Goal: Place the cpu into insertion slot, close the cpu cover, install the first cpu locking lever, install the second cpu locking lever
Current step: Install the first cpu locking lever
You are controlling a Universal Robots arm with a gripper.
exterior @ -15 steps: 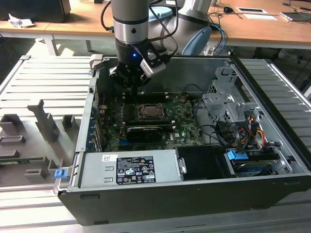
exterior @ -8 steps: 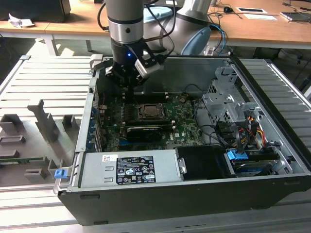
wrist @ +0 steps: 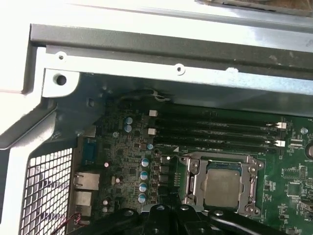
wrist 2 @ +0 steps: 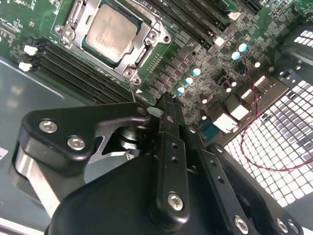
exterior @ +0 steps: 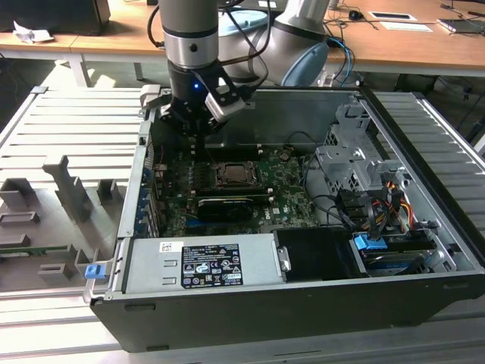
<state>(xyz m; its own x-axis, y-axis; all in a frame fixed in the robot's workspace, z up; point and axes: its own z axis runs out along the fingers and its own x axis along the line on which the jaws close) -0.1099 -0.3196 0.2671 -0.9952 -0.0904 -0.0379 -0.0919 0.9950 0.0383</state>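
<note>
An open computer case (exterior: 303,303) lies on a ribbed grey table (exterior: 68,129). The robot arm (exterior: 189,38) reaches down over the case's far edge, its gripper (exterior: 198,130) hanging above the green circuit board (exterior: 284,201). The square socket (exterior: 235,174) sits mid-board, near the gripper, with a long black card (exterior: 226,206) just beside it.

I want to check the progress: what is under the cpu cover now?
The cpu sits in the insertion slot, its silvery top showing through the cut-out of the cpu cover, which lies closed over its edges. The socket contacts beneath the chip are hidden.
</note>
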